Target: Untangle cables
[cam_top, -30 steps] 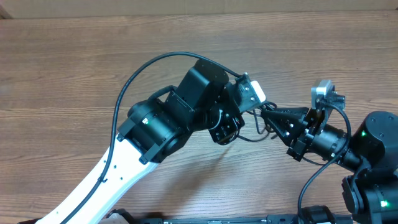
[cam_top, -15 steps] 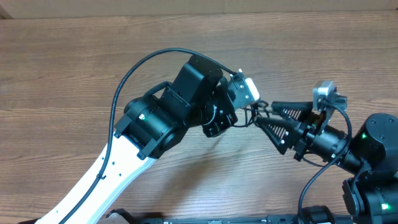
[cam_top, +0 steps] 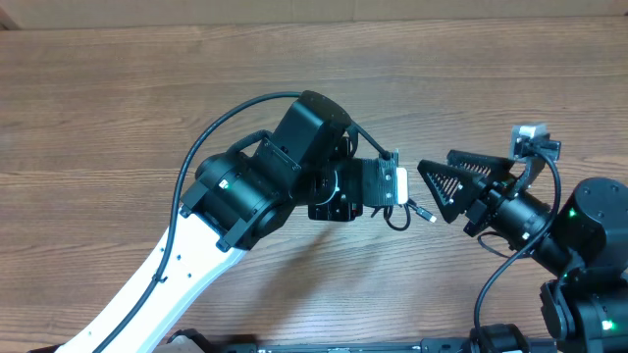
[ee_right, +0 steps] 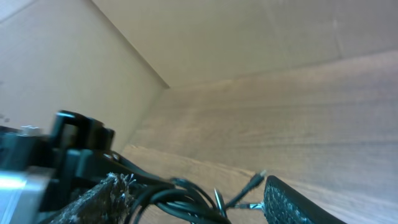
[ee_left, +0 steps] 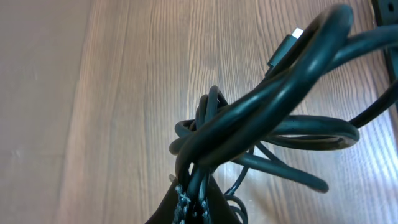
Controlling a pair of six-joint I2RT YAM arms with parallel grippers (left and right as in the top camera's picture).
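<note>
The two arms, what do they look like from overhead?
Left arm: boxy black joints on a white link, a green light, a black wire looping alongside. Right arm: all black, green lights, ribbed triangular fingers, a silver camera on top.

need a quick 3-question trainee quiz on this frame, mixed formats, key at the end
1. Which holds the cables? A) left gripper B) right gripper C) neither
2. True or false: the right gripper is shut on the cables.
3. Fill in: in the left wrist view the cables form one ____, not separate cords.
Key: 1 A. 2 false, its jaws stand open. 3 knot.
</note>
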